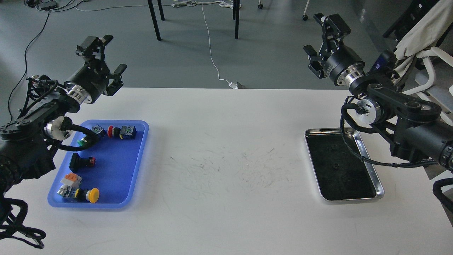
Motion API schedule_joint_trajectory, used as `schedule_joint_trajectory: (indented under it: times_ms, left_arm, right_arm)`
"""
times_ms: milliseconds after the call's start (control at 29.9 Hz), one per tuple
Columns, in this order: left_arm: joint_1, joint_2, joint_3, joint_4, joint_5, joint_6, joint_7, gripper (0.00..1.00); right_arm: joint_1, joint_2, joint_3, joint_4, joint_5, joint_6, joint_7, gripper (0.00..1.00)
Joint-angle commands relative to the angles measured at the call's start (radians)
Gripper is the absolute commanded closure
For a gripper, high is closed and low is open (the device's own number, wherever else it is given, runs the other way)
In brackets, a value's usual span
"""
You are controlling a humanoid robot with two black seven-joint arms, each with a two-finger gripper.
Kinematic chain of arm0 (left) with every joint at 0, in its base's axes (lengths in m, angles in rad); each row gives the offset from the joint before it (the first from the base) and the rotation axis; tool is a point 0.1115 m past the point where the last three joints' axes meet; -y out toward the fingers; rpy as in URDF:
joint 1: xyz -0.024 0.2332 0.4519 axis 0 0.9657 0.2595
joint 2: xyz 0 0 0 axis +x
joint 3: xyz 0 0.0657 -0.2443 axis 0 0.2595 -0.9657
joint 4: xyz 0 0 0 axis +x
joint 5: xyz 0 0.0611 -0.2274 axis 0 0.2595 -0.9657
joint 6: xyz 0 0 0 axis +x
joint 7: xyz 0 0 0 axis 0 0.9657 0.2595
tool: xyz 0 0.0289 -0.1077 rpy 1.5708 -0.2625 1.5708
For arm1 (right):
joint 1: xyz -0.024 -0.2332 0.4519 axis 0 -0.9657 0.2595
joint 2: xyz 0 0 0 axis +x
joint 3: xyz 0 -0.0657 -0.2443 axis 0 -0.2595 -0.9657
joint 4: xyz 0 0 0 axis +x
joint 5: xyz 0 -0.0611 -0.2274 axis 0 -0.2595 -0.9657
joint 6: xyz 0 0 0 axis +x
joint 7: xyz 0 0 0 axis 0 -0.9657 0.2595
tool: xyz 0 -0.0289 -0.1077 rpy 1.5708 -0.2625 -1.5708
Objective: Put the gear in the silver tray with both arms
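Observation:
The gear is several push-button switches lying in a blue tray (pixel 116 173) at the table's left: a green one (pixel 84 141), a red one (pixel 121 131), a black one (pixel 80 161) and a yellow one (pixel 85 193). The silver tray (pixel 325 131) sits at the right with a dark, bare bottom. My left gripper (pixel 106 56) hangs open above the table's far left edge, beyond the blue tray, holding nothing. My right gripper (pixel 321 37) is open too, raised past the far edge, above and behind the silver tray. Part of the right arm and its cable cross the silver tray's far right corner.
The white table (pixel 226 170) has scuff marks in its middle. Beyond its far edge are dark table legs (pixel 154 21) and a white cable (pixel 212 56) on the grey floor. A white chair with cloth (pixel 430 42) stands at the far right.

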Motion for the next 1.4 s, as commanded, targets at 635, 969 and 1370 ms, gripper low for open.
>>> schedule_joint_trajectory:
  times_ms: [635,969,1370]
  left_arm:
    - [-0.006,-0.058,-0.213,0.008,-0.134,0.0,0.237,0.01]
    - [-0.008,-0.022,-0.104,-0.133,-0.128,0.016,0.275,0.01]
    - [0.046,0.022,-0.044,-0.207,-0.134,0.022,0.267,0.01]
  right_arm:
    - [-0.024,0.196,0.172,-0.04,0.252,-0.072,-0.137,0.01]
    - [-0.032,0.088,0.115,0.063,0.238,-0.026,-0.137,0.01]
    - [-0.113,-0.189,0.099,0.274,0.23,0.029,-0.118,0.01]
